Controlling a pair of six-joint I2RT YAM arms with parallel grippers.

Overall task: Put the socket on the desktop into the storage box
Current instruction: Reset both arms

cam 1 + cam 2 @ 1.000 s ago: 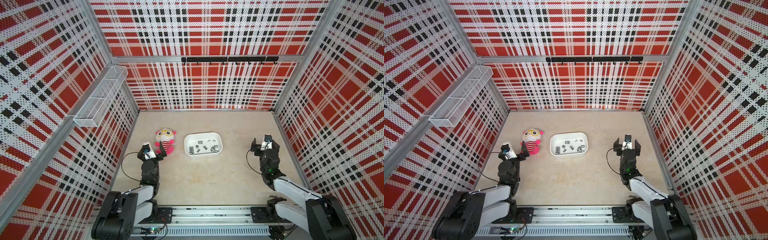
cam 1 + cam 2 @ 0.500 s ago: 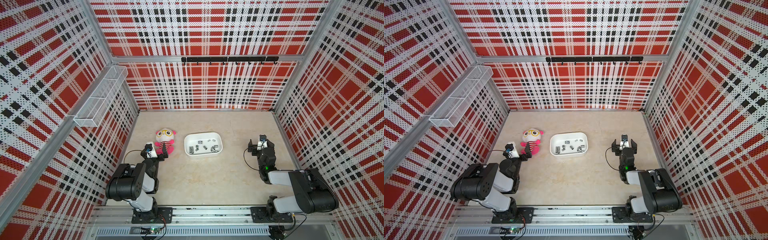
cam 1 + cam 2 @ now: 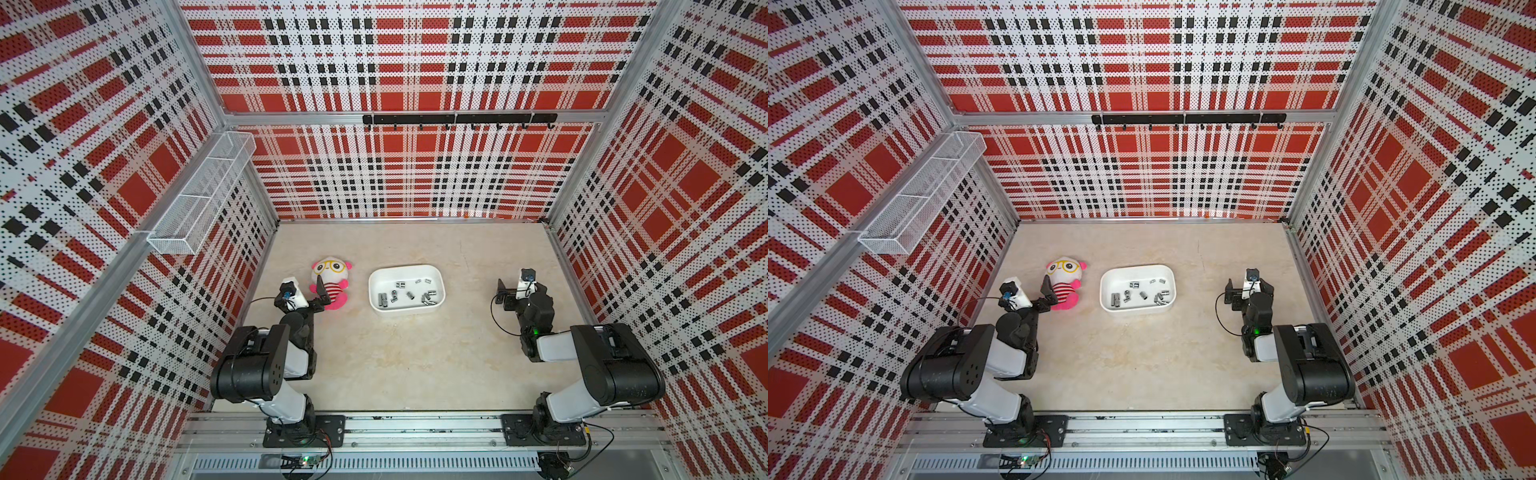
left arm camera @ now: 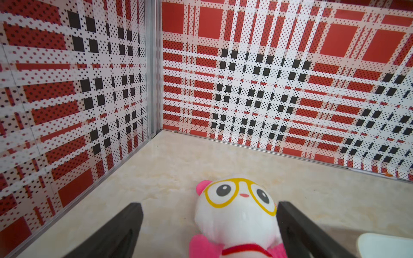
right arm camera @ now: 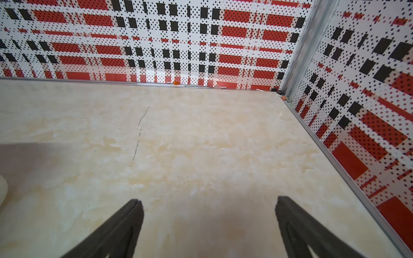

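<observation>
The white storage box (image 3: 437, 277) (image 3: 1168, 274) sits mid-desktop (image 3: 415, 353), with several small metal sockets (image 3: 401, 285) (image 3: 1133, 285) lying inside it. No socket shows on the bare desktop. My left gripper (image 3: 302, 289) (image 3: 1026, 291) (image 4: 209, 204) is open, well above the desktop near the plush doll, with nothing between the fingers. Right of the box, my right gripper (image 3: 519, 289) (image 3: 1248, 289) (image 5: 209, 201) is open over bare desktop with nothing between its fingers. One corner of the box (image 4: 384, 244) shows in the left wrist view.
A pink-and-white plush doll (image 3: 330, 282) (image 3: 1063, 282) (image 4: 234, 212) lies left of the box. A wire-mesh basket (image 3: 199, 195) hangs on the left wall and a black hook rail (image 3: 457, 119) on the back wall. Plaid walls enclose the desktop on three sides.
Both arms' elbows have come forward and down. The grippers stayed near the same spots and stayed open. The box, the sockets and the doll have not moved.
</observation>
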